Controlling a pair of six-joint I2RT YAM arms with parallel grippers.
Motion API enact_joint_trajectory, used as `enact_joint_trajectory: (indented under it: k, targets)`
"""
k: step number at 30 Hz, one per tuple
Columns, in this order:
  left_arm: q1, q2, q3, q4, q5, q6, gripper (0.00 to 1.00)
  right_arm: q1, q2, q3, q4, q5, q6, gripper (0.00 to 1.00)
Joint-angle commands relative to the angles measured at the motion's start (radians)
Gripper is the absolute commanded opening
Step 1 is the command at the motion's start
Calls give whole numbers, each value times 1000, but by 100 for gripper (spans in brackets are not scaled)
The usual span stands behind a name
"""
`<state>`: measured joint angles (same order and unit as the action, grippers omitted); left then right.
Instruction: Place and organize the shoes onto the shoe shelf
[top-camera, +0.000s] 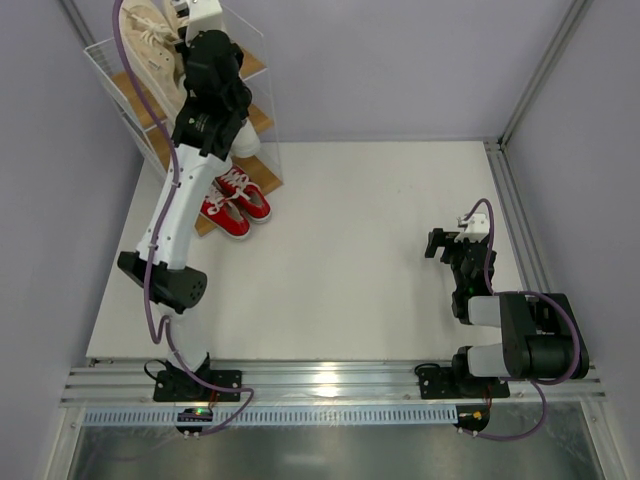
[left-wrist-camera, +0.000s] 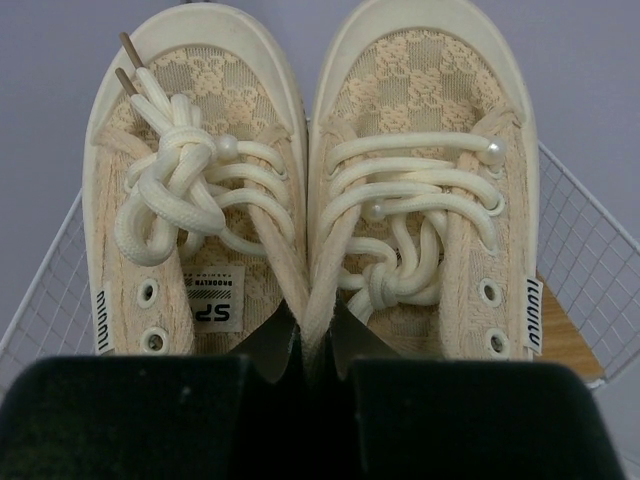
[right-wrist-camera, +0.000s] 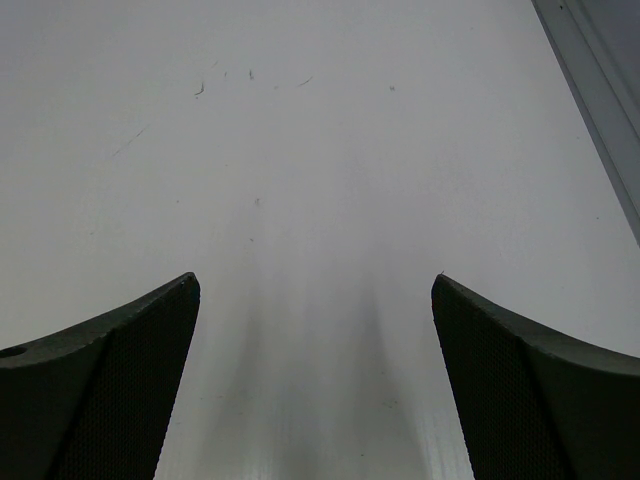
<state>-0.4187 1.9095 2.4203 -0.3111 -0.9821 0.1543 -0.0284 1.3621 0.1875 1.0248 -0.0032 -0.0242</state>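
Observation:
My left gripper (left-wrist-camera: 322, 345) is shut on the touching inner collars of the two beige shoes, one on the left (left-wrist-camera: 195, 200) and one on the right (left-wrist-camera: 420, 190), side by side with toes pointing away. In the top view the left gripper (top-camera: 190, 48) holds this beige pair (top-camera: 148, 45) at the top tier of the shoe shelf (top-camera: 258, 120), at the far left. The shelf's wooden board (left-wrist-camera: 562, 342) and white wire (left-wrist-camera: 585, 235) show under the pair. The red pair (top-camera: 236, 203) sits on the bottom tier. A white shoe (top-camera: 245, 142) shows on the middle tier, mostly hidden by my arm. My right gripper (top-camera: 441, 245) is open and empty over the table (right-wrist-camera: 320, 150).
The shelf stands against the purple back wall in the far left corner. A metal rail (top-camera: 515, 215) runs along the table's right edge, close to the right gripper. The white tabletop (top-camera: 360, 250) lies between the arms.

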Motion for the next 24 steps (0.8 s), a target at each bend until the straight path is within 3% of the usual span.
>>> enact_joint_trajectory:
  k: [1, 9, 24]
  targets:
    - [3, -30, 60, 122, 69, -35, 0, -2, 0, 21, 81, -9, -6, 97]
    - [9, -4, 60, 133, 63, -47, 0, -2, 2, 21, 81, -9, -6, 97]
    - [14, 28, 59, 219, -73, -33, 0, -2, 0, 21, 81, -9, -6, 97]
